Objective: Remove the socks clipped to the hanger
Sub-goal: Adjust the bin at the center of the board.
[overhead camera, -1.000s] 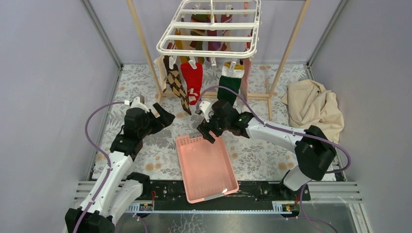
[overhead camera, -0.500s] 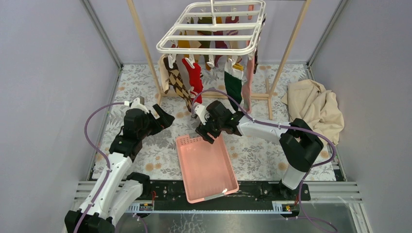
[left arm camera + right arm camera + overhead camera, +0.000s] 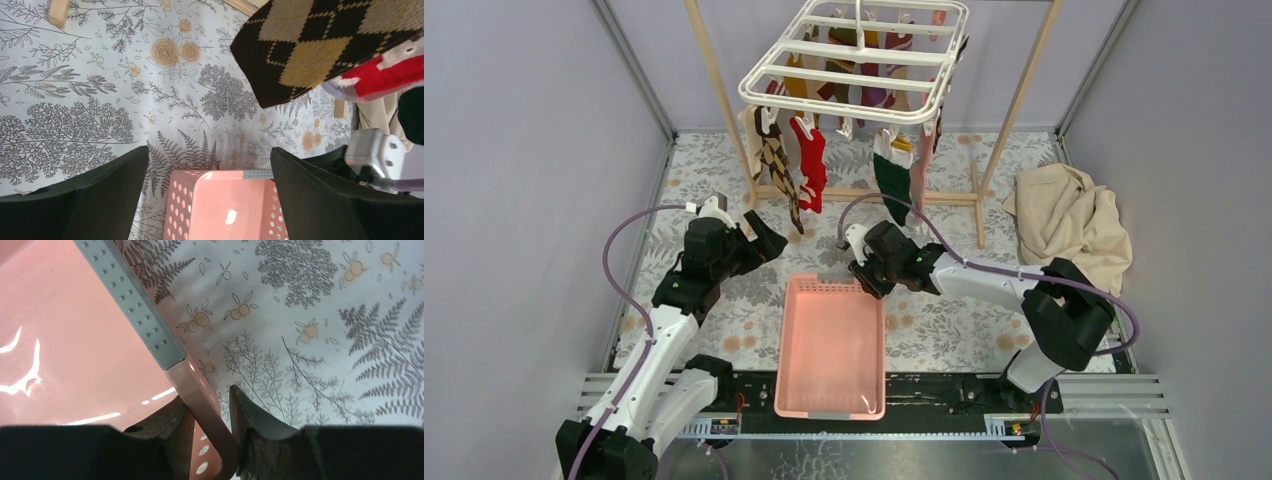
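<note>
– Pink plastic, that basket (image 3: 832,286): a rounded rectangle with rows of small holes in its walls and a grey dotted strip on the rim. It lies on the table (image 3: 944,320) near the middle, between the two arms.
– And the table's cover?
– Pale, printed with grey ferns and orange flowers. The right tool (image 3: 871,283) is at the basket's far right corner. Its dark fingers (image 3: 260,440) are narrowed on the rim, one inside the wall and one outside.
– The left tool (image 3: 762,240)?
– Spread wide, holding nothing, above the table by the basket's far left corner.
– Where are the socks (image 3: 814,178)?
– Clipped under the hanger (image 3: 834,107), a white plastic rectangle with crossbars and rounded corners. It hangs tilted from the wooden rail frame (image 3: 718,90) at the far side. Along its near edge dangle a knitted argyle sock (image 3: 776,170) in dark brown and tan diamonds, a red sock (image 3: 810,160) just to its right, and a green sock (image 3: 892,185) with a white cuff further right. More hang behind them, too overlapped to tell apart.
– Anything else?
– A crumpled beige cloth (image 3: 1064,220), all soft folds, on the table at the far right.
</note>
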Available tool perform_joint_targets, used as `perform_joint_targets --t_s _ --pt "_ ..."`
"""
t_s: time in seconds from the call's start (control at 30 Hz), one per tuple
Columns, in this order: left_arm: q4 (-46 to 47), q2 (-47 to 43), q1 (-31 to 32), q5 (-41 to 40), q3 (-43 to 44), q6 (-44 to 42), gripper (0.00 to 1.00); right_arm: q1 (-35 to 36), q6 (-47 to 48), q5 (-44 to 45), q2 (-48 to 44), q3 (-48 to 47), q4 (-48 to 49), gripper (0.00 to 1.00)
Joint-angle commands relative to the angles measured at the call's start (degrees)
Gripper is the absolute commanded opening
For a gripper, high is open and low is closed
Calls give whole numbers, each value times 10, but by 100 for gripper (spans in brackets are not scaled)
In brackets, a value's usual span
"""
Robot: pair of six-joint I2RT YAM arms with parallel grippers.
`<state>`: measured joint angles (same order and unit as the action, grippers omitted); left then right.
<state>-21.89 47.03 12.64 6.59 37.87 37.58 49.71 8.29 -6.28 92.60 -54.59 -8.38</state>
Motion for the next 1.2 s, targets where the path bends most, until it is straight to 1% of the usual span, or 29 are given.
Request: perform_joint_targets --t_s 0.0,0.03,0.1,0.13,0.27,0.4,0.53,0.6,0.7,0.77,0.9,1.03,1.07,1.1,1.13,1.17 --pt "4 5 6 -6 23 -9 99 3 -54 50 -55 17 0 12" --pt "4 6 7 -7 25 -9 99 3 -62 59 -62 20 -8 8" --pt "3 9 8 -8 30 -11 99 3 -79 87 -76 26 -22 3" --pt "3 10 9 -8 33 -11 99 3 -106 97 -84 30 -29 2" --pt "-3 20 11 -16 49 -16 99 3 -173 152 -132 56 -42 2" --pt "-7 36 11 -17 69 -18 99 3 -235 233 -177 78 -55 1" --pt "-7 46 17 -18 84 -16 99 -6 -319 330 -204 87 -99 0" --pt "-10 50 20 -24 89 -15 99 -34 -365 335 -212 94 -112 0" --pt "-16 54 25 -34 97 -16 99 -69 -433 300 -217 105 -124 0" --pt "-21 59 27 -40 102 -16 99 -71 -484 291 -223 119 -128 0" --pt "-21 68 33 -52 107 -14 99 -71 -581 261 -258 177 -94 0" --pt "-20 81 42 -63 108 -11 99 -68 -629 245 -293 211 -85 0" --pt "-19 84 45 -63 107 -11 99 -65 -634 243 -303 219 -82 12" --pt "-19 87 48 -64 108 -10 99 -61 -639 245 -314 226 -81 30" --pt "-19 89 50 -79 109 -10 99 -58 -640 246 -325 233 -80 45" --pt "-19 90 53 -84 110 -9 99 -57 -636 248 -335 241 -79 56"
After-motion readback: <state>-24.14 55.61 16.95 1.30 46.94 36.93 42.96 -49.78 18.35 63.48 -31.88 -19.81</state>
